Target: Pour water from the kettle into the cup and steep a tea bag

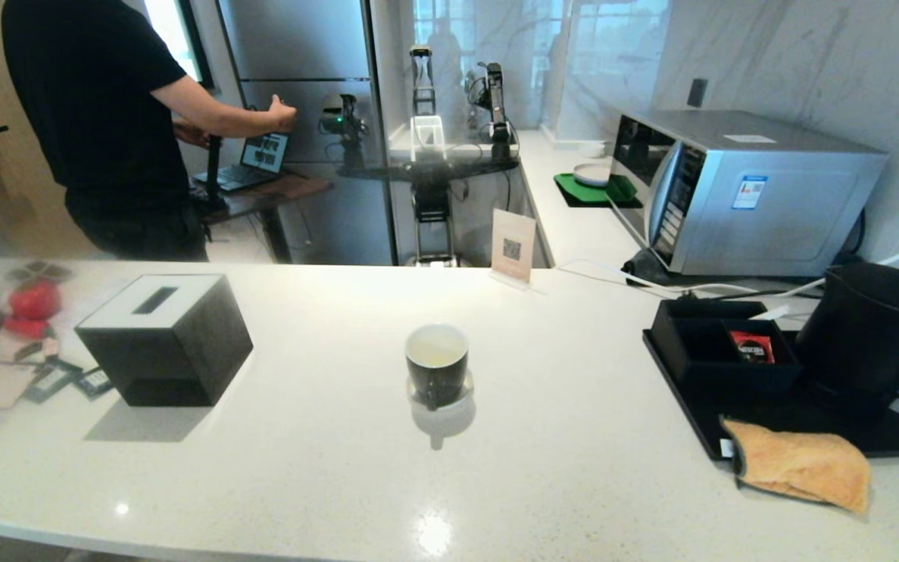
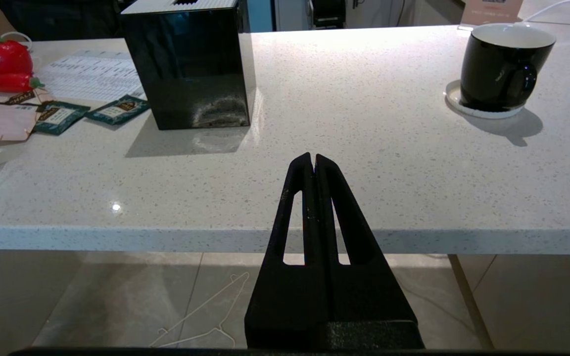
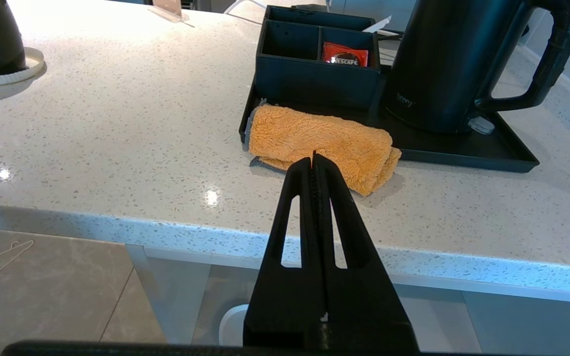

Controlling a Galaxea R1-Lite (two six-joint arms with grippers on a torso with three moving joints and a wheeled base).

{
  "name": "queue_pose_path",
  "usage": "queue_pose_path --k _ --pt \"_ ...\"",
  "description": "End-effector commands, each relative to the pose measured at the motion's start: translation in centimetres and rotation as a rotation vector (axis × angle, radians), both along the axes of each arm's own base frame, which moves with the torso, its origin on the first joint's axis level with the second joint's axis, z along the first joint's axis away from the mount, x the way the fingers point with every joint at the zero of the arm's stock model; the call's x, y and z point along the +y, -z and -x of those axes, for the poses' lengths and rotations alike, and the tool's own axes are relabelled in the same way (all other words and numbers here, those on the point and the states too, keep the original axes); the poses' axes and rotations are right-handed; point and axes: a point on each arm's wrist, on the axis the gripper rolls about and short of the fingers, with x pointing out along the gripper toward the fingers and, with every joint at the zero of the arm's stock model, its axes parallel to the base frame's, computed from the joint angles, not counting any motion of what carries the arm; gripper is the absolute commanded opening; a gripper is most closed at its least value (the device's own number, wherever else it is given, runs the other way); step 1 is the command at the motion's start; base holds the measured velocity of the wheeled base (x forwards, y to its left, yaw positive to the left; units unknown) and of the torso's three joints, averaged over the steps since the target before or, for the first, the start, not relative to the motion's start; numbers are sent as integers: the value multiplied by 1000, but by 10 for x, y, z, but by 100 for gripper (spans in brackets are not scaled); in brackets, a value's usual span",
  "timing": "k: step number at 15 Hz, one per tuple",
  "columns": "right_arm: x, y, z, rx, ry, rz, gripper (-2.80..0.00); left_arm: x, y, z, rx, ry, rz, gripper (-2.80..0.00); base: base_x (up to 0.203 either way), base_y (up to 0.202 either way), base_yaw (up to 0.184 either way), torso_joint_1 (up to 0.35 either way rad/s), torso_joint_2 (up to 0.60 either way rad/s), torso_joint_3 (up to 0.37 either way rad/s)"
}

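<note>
So both arms are parked low in front of the counter (image 1: 340, 484), off the head view. The left gripper (image 2: 313, 157) has its fingers pressed flat together with nothing between them, tips lined up with the counter's front edge. The right gripper (image 3: 313, 157) is the same deal, clamped tight on nothing, pointing toward the orange cloth (image 3: 322, 143). The cup (image 1: 437, 364) sits on a little white coaster (image 1: 465, 388) around the middle of the counter, handle facing the robot, white inside showing. The kettle (image 1: 871, 332) stands upright on a black tray (image 1: 691, 421) at the far right, handle out to the right, and the cloth lies over the tray's front edge. Just beside the kettle on the tray there's a black divided box (image 1: 699, 367) with a red sachet (image 1: 752, 346) in one compartment. Over on the left is a black cube (image 1: 165, 339), with teal packets (image 2: 117, 109) near it. Can't pick out a tea bag for sure. A person (image 1: 106, 117) stands in the back at a laptop (image 1: 254, 160).
</note>
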Motion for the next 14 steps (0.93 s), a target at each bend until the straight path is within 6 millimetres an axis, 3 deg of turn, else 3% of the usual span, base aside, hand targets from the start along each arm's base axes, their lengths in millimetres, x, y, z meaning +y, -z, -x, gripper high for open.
queue_pose_path --k 1,14 --pt "0 0 0 0 -1 1 -280 0 0 0 -1 0 0 -280 0 0 0 0 0 0" --pt "0 0 0 0 1 -4 -280 0 0 0 -1 -2 3 -280 0 0 0 0 0 0"
